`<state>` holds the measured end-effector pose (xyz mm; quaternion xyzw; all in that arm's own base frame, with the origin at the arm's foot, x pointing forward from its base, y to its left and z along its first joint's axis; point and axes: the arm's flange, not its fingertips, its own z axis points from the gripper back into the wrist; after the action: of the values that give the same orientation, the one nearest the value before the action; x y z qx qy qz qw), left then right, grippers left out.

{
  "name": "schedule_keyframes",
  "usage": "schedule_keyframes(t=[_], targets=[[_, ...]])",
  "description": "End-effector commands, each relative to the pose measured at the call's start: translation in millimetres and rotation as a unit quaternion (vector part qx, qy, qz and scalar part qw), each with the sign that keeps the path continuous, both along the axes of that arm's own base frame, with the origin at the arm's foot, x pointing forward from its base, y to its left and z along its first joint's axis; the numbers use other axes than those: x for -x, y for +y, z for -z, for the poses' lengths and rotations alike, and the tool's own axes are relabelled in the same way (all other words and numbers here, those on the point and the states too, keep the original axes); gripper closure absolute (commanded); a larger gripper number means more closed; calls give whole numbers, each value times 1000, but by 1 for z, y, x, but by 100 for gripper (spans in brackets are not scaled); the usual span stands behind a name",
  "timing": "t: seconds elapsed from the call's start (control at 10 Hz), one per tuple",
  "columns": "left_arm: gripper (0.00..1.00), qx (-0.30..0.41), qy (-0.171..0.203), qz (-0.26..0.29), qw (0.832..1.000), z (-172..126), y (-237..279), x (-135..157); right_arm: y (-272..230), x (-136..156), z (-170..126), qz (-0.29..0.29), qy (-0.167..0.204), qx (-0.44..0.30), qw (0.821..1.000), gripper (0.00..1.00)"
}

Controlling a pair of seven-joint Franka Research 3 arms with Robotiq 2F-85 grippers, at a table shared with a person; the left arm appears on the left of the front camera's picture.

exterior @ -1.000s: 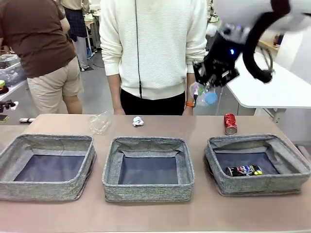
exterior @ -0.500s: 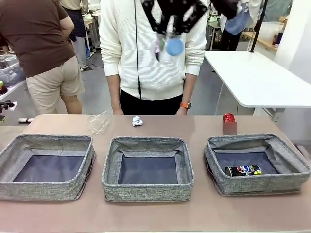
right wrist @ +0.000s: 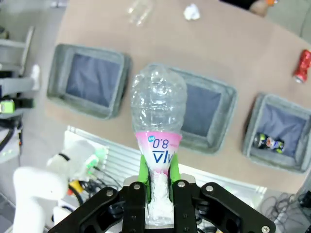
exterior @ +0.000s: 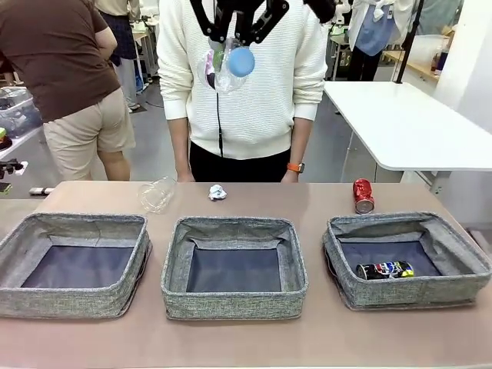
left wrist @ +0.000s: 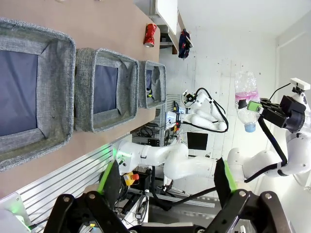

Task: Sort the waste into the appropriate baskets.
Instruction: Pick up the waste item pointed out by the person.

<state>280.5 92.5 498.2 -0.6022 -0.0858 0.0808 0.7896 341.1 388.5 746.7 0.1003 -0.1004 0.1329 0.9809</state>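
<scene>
The counter (exterior: 323, 338) carries the left basket (exterior: 69, 301), middle basket (exterior: 231, 305) and right basket (exterior: 415, 292) in a row. Along its far edge lie a crushed bottle (exterior: 157, 194), paper ball (exterior: 218, 192) and red can (exterior: 364, 196).

Pink-labelled bottle (right wrist: 158, 107) aloft; crushed bottle (exterior: 157, 194), paper ball (exterior: 218, 192), red can (exterior: 364, 196) behind three baskets (exterior: 234, 304); dark can (exterior: 386, 270) lying in right one

Grey floor (exterior: 152, 157), white table (exterior: 407, 123) at R, brown tabletop (exterior: 246, 338) in fg.

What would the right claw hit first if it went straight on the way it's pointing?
Probably the middle basket, below the pink-labelled bottle the right claw holds; depth is unclear.
</scene>
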Motion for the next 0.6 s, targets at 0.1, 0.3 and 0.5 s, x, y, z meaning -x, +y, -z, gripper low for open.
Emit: schedule_keyframes(t=[0.1,0.3,0.5], targets=[[0,10,-1,-2,1000,-4,-2,0,0,0,0,0,0,0,1000,82],[0,10,-1,-2,1000,-4,-2,0,0,0,0,0,0,0,1000,82],[0,10,-1,-2,1000,-4,-2,0,0,0,0,0,0,0,1000,82]])
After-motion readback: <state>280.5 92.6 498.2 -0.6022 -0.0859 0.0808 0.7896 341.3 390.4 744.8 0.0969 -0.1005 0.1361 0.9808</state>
